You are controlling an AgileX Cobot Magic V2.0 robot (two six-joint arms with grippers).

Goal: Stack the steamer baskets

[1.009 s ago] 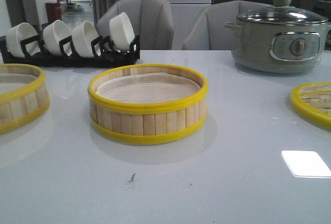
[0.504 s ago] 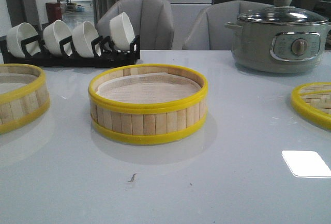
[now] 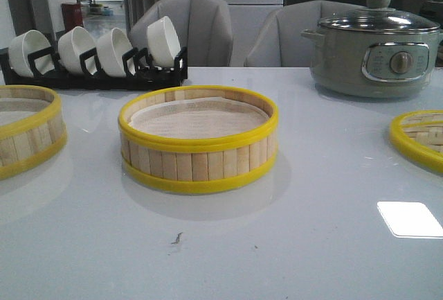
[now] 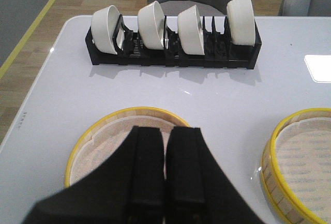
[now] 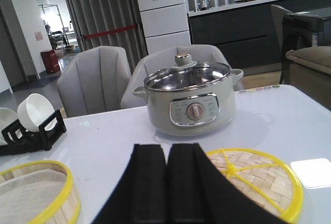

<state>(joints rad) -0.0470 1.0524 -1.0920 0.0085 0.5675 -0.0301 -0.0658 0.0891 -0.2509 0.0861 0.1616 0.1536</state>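
Note:
One steamer basket [image 3: 198, 165], a ring of pale slats with yellow rims and a paper liner, stands mid-table. A second basket [image 3: 28, 140] sits at the left edge, and the woven lid [image 3: 419, 137] lies flat at the right edge. Neither gripper shows in the front view. In the left wrist view my left gripper [image 4: 166, 131] is shut and empty above the left basket [image 4: 98, 149], with the middle basket [image 4: 300, 167] off to one side. In the right wrist view my right gripper [image 5: 167, 149] is shut and empty, between the lid [image 5: 258, 175] and the middle basket [image 5: 31, 193].
A black rack of white bowls [image 3: 97, 71] lines the back left of the table. A grey electric pot with a glass lid [image 3: 377, 54] stands at the back right. Grey chairs [image 3: 201, 30] sit behind the table.

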